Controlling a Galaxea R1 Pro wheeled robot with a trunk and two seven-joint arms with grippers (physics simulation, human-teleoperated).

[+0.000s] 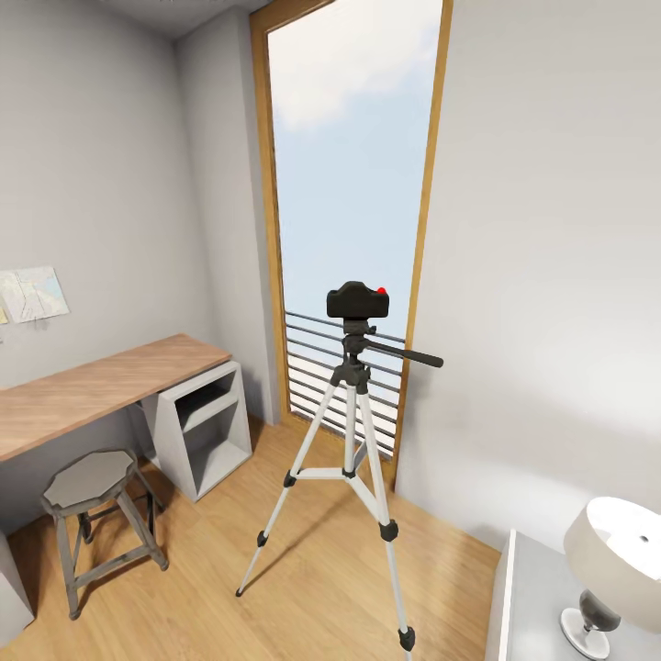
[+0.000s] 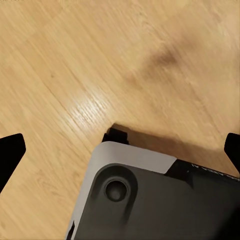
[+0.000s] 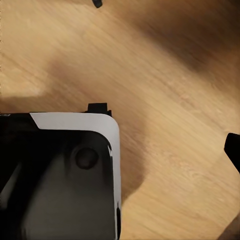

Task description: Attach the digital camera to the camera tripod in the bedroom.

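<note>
The bedroom's plank floor (image 1: 312, 560) is spreading light and wooden beneath pale grey walls, and a tall wood-framed window (image 1: 353, 184) is showing sky behind a slatted railing. In front of that window the camera tripod (image 1: 353, 459) is standing upright on its three silver-white legs, its black pan handle pointing toward the right wall. The digital camera (image 1: 356, 301) is sitting on top of the tripod's head, its red dot facing up.

Along the left wall a wooden desk (image 1: 92, 390) is running over a grey shelf unit (image 1: 207, 427), and a grey octagonal stool (image 1: 96, 514) is standing just beside it, well apart from the tripod. At the lower right a white lamp (image 1: 615, 565) is resting on a pale cabinet top.

Both wrist views are looking down at the floor and the robot's grey base. The left gripper (image 2: 120, 150) is standing wide open, its dark tips at opposite picture edges, holding nothing. Of the right gripper one dark fingertip (image 3: 233, 150) is showing, so I cannot tell its state. The camera is lying far from both.
</note>
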